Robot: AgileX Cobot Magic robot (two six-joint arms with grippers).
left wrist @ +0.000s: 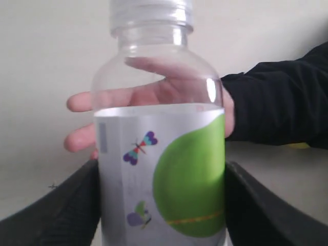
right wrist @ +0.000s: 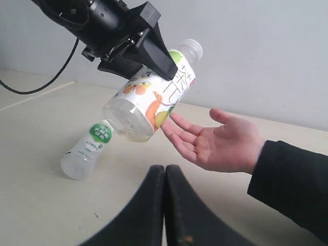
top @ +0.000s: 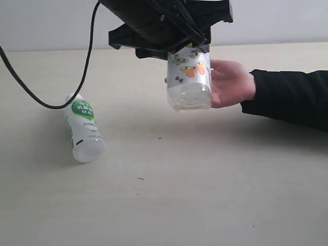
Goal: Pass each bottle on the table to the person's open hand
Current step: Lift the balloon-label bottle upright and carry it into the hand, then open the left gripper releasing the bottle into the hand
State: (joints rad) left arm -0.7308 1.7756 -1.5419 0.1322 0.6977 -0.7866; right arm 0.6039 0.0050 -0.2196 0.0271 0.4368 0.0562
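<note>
Bottle is sitting clamped in left gripper, tilting cap-up; open hand is lying palm-up just ahead of gripper, close beside bottle.

Identify the raised bottle by its clear body, whitish cap and silver-white label printed with orange, purple and blue butterflies and a large green disc. Identify the lying bottle by its cloudy clear body, white cap and white label with a green patch. Note the black left hand, black sleeve, light-skinned person's open hand and plain pale beige worktop.
</note>
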